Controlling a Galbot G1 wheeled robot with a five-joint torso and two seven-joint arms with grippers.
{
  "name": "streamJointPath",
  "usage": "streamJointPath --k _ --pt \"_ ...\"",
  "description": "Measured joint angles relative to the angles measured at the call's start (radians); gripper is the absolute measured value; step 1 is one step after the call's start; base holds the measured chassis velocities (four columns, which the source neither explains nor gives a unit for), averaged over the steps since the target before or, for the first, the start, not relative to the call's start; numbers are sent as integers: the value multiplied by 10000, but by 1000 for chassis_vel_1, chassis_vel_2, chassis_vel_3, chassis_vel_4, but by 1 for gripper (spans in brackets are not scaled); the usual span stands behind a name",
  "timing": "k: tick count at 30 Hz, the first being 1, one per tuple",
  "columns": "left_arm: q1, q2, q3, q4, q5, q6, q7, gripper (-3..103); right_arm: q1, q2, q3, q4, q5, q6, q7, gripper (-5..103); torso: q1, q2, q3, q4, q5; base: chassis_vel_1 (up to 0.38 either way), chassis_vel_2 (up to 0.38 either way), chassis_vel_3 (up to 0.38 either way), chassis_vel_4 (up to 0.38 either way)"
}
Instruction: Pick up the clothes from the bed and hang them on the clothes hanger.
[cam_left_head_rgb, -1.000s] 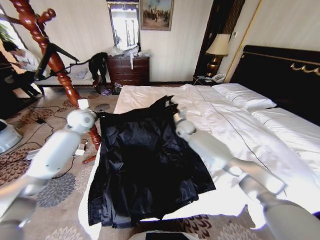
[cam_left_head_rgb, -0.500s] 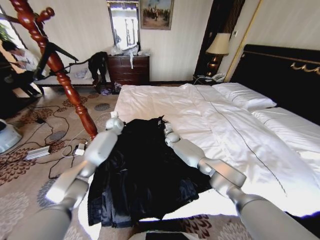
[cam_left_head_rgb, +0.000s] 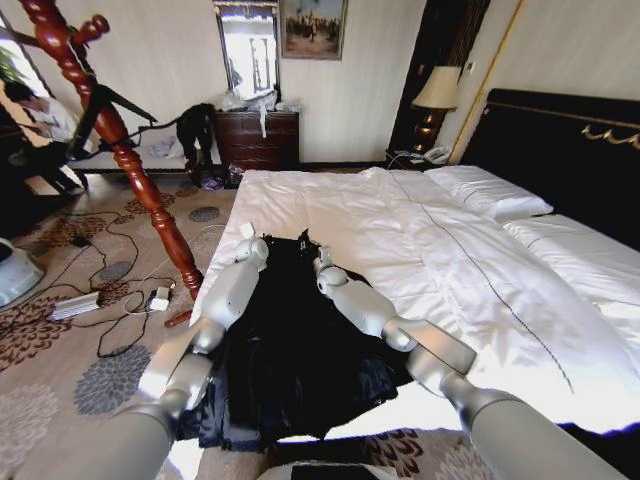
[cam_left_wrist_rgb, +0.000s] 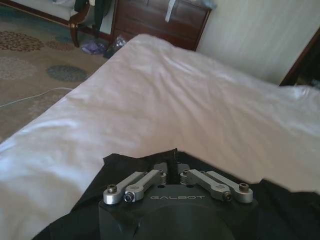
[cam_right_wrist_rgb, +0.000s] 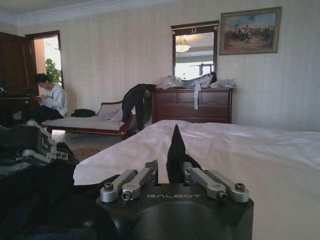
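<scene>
Black clothes (cam_left_head_rgb: 290, 350) in both grippers

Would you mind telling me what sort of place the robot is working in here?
Most likely a hotel-style bedroom. A wide bed with white pillows stands against a tall black headboard, a lamp sits beside it, and a dresser with a mirror stands at the far wall.

Readable text: one brand mark, on both wrists.
I read "GALBOT" in pale letters on the black left gripper (cam_left_wrist_rgb: 172, 176) housing and again on the black right gripper (cam_right_wrist_rgb: 172, 172) housing; nothing else legible.
</scene>
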Motion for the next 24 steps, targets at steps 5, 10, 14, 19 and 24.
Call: streamJointPath --k 5,10,14,19,24 --pt "333 966 334 -1070 -551 1346 -820 28 -261 -727 -392 1754 557 -480 109 35 0 0 0 11 0 0 0 0 0" --pt "551 1760 488 -1964 -1010 973 -595 49 -377 -1697 -747 3702 881 -527 -167 57 -1 1 -1 4 0 0 0 0 0" --pt "709 2090 511 -2779 -1119 -267 315 66 -226 -2363 -723 4242 714 -281 -557 73 -1 1 -1 2 0 0 0 0 0" --pt "941 2446 345 -4104 -1369 -903 383 88 -394 -3203 331 5205 1283 -517 765 94 -1 1 -1 7 3 0 0 0 0" --pt "2009 3448 -123 -5869 -1461 -1007 -204 99 -1384 -4693 1649 6594 2440 -773 1638 100 -1 1 -2 -5 4 0 0 0 0"
